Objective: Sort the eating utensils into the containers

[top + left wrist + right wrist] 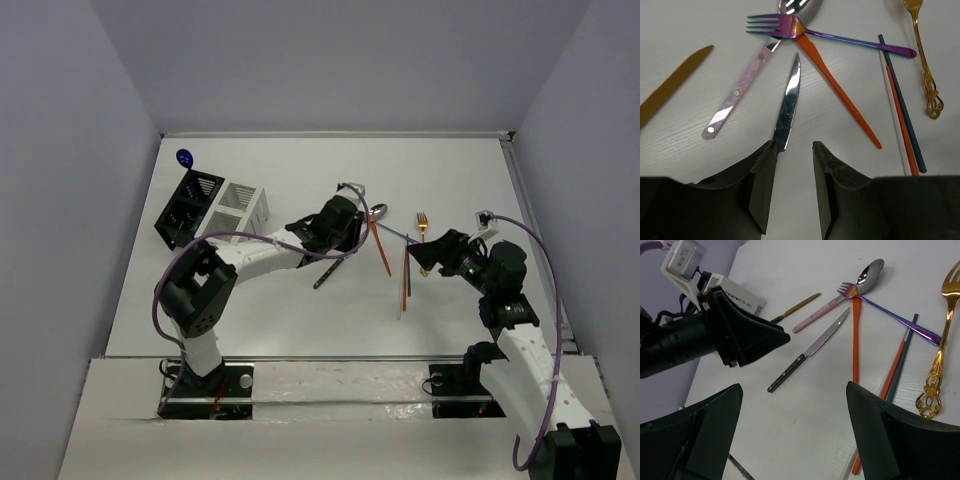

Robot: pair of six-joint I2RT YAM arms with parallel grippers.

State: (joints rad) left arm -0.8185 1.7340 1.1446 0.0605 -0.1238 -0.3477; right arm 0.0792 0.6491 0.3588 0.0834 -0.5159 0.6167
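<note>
The black caddy (183,212) and the white caddy (241,207) stand joined at the back left; a blue spoon (185,157) sticks out of the black one. My left gripper (792,150) is open and empty, low over the silver knife (789,107), whose handle runs under its left finger. Past the knife lie a purple fork (840,37), a pink-handled silver spoon (735,95), an orange piece (840,90), a gold fork (925,55) and several sticks (902,115). My right gripper (792,390) is wide open and empty, above the table near the sticks (897,370).
A gold-coloured flat piece (670,85) lies left of the pink handle. In the top view the left arm (250,255) stretches across the table toward the cutlery cluster (385,250). Grey walls enclose the table on three sides.
</note>
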